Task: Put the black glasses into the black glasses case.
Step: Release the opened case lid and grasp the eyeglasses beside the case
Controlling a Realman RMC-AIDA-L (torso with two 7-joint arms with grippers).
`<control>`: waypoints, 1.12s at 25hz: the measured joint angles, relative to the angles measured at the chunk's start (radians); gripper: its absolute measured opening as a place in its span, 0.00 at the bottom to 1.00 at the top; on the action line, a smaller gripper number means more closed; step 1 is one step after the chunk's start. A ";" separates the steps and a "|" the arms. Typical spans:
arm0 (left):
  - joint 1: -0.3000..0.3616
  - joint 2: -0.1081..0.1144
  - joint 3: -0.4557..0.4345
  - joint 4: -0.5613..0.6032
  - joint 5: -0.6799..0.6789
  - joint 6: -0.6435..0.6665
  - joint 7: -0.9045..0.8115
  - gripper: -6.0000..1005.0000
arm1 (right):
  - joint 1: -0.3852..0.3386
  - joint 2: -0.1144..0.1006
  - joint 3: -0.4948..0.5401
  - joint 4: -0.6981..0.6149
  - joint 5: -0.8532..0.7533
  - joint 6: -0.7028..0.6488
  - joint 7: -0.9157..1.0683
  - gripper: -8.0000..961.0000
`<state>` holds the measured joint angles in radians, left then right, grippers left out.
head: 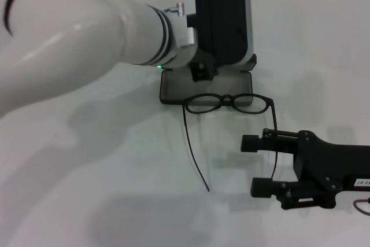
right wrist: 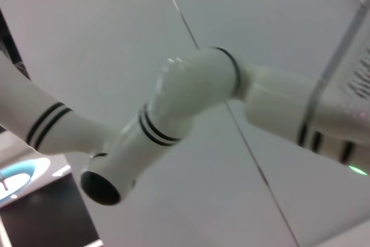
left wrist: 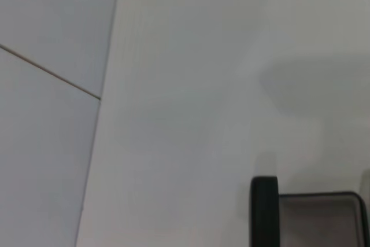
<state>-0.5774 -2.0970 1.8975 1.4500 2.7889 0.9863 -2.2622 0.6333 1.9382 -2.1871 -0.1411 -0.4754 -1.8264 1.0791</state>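
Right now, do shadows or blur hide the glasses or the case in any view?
Head view: soft shadows only; the black glasses read clearly against the pale table. Left wrist view: hazy, showing only a corner of the black glasses case. Right wrist view: shows neither.

The left arm (head: 75, 33) was a thick, glossy white tube with a thin black ring near its shoulder end and black bands at the wrist. A small green light glowed on the underside of the wrist, and a short silver stud stood on top. Its tool (head: 203, 72) was black. The right tool (head: 250, 165) was matte black, with two blunt cylindrical fingers (head: 252, 143), visible screws, a small white label and a thin cable loop at the rear. In the right wrist view, white arm segments (right wrist: 173, 108) carried paired black stripes and a dark round end cap.
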 joint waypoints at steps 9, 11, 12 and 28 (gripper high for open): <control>0.163 0.003 -0.167 0.296 -0.250 -0.008 0.011 0.40 | 0.062 -0.095 0.003 0.003 -0.017 0.080 0.009 0.82; 0.210 0.003 -0.223 0.337 -0.368 -0.020 0.030 0.40 | 0.097 -0.123 0.005 0.001 -0.017 0.094 0.023 0.80; 0.237 0.003 -0.266 0.351 -0.455 -0.025 0.043 0.40 | 0.127 -0.137 0.004 0.001 -0.023 0.107 0.046 0.79; 0.497 0.004 -0.640 0.044 -1.302 0.426 0.586 0.12 | 0.585 -0.142 0.003 -0.003 -0.494 0.349 0.474 0.51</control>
<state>-0.0805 -2.0929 1.2575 1.4942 1.4865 1.4125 -1.6764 1.2187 1.7963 -2.1840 -0.1444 -0.9699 -1.4779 1.5536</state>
